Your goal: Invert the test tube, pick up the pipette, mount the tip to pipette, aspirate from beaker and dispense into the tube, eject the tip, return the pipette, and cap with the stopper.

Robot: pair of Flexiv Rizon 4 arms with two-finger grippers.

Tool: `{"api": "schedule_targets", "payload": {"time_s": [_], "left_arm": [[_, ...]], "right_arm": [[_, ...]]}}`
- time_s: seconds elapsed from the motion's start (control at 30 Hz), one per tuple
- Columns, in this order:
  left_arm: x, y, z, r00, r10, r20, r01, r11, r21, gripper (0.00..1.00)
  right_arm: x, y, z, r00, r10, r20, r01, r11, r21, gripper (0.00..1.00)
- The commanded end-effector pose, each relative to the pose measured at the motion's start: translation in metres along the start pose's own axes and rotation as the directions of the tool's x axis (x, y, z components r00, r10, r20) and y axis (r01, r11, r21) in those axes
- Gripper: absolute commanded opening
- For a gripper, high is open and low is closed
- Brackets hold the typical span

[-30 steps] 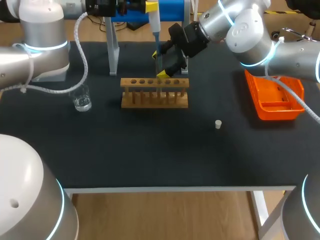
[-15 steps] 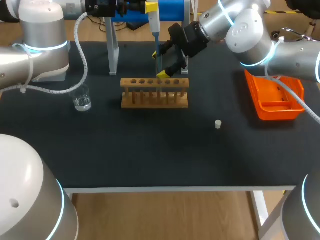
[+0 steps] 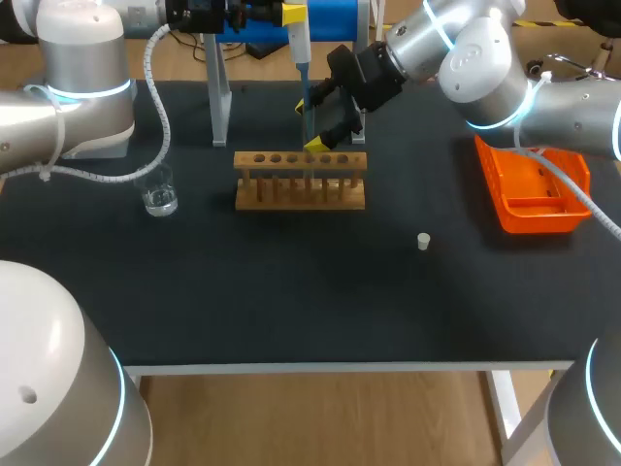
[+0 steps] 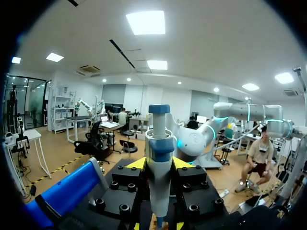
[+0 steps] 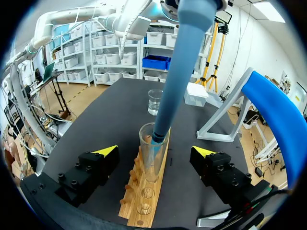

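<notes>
My left gripper (image 3: 287, 14) (image 4: 159, 164) is shut on the white and blue pipette (image 3: 300, 41) (image 4: 159, 158), held upright over the back of the table. Its blue tip (image 5: 178, 72) reaches down into the mouth of the clear test tube (image 5: 152, 155) (image 3: 309, 131). That tube stands upright in the wooden rack (image 3: 301, 181) (image 5: 144, 196). My right gripper (image 3: 310, 124) (image 5: 156, 152) is open, one finger on each side of the tube without touching it. The glass beaker (image 3: 158, 191) (image 5: 155, 101) sits left of the rack. A small white stopper (image 3: 423, 241) lies right of the rack, toward the front.
An orange tray (image 3: 534, 189) sits at the right side of the table. The blue pipette stand (image 3: 335, 17) on grey legs (image 3: 221, 97) rises behind the rack. Dark tabletop (image 3: 291, 291) stretches in front of the rack.
</notes>
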State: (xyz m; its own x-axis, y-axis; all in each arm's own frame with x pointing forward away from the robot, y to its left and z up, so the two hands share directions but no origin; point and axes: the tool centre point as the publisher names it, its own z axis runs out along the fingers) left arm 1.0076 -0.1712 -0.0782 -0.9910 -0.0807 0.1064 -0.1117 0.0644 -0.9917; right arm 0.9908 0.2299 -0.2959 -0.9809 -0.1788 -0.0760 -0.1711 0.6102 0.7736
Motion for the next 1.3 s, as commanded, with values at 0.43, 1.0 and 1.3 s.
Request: {"api": "schedule_targets", "payload": {"time_s": [0.43,1.0,1.3], "left_arm": [[0.0044,-0.0051,0.0025,0.999,0.035,0.012,-0.034,0.998,-0.054,0.0],[0.0046,-0.0032,0.0036,0.998,0.058,0.02,-0.057,0.997,-0.051,0.0],[0.0036,-0.0021,0.0053,0.998,0.058,0.018,-0.057,0.997,-0.048,0.0]], "right_arm": [[-0.0013,-0.0001,-0.0013,1.0,0.0,-0.005,0.0,1.0,0.002,1.0],[-0.0013,-0.0001,-0.0013,1.0,0.0,-0.005,0.0,1.0,0.002,1.0],[-0.0013,-0.0001,-0.0013,1.0,0.0,-0.005,0.0,1.0,0.002,1.0]]}}
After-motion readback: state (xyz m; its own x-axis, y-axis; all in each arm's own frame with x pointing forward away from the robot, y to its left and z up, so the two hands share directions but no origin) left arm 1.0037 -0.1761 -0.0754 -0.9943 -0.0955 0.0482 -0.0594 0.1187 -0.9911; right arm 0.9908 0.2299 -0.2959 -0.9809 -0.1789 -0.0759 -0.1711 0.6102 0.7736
